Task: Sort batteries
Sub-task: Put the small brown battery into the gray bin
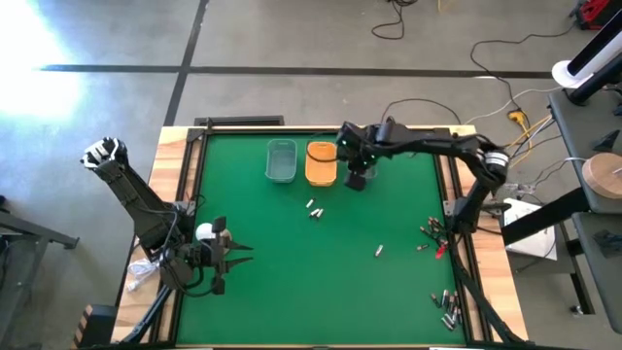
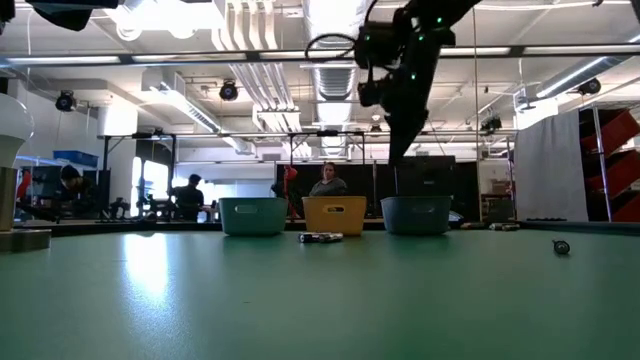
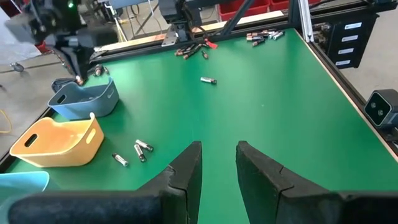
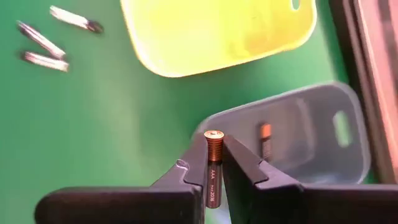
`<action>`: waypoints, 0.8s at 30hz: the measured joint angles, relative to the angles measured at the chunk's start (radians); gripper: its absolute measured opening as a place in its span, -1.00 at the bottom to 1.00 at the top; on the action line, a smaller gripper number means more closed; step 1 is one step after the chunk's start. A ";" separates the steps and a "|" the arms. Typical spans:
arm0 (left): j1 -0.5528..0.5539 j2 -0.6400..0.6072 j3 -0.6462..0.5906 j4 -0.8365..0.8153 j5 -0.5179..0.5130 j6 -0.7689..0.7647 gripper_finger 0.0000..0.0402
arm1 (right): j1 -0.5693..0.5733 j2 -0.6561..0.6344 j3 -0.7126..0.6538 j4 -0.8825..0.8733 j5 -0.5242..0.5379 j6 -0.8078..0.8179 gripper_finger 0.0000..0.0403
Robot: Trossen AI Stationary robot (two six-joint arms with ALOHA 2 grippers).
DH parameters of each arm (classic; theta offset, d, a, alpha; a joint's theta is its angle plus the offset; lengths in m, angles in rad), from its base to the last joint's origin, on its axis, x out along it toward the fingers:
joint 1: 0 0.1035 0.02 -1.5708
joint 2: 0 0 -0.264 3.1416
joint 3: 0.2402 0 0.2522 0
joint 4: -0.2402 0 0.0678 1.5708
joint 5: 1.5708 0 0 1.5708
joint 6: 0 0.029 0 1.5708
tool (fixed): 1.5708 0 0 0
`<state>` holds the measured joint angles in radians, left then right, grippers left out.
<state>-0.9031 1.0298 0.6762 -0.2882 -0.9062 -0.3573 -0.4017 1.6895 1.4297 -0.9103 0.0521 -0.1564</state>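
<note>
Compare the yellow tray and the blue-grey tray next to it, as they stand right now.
The yellow tray looks empty; the blue-grey tray already holds a battery. The right gripper, shut on a AAA battery, hangs over the blue-grey tray's rim, while nothing hangs over the yellow tray. Both are small rectangular trays with handle slots, side by side on the green table.

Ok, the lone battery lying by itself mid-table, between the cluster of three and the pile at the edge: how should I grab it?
The lone battery lies flat on the green mat with open space around it. Probably come straight down from above and close the fingers across its middle, on the round sides rather than its ends.
</note>
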 joint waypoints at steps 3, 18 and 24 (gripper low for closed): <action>0.000 0.000 0.000 0.000 0.000 -0.002 -0.60 | -0.050 0.048 0.012 0.002 -0.001 -0.060 -0.89; 0.000 0.000 0.000 -0.021 0.001 -0.022 -0.60 | -0.187 0.238 0.012 0.000 -0.010 -0.103 -0.89; 0.000 0.000 0.000 -0.021 0.001 -0.022 -0.60 | -0.191 0.275 0.012 0.000 -0.015 -0.080 -0.89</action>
<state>-0.9031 1.0298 0.6762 -0.3096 -0.9054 -0.3798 -0.5922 1.9641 1.4414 -0.9100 0.0374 -0.2359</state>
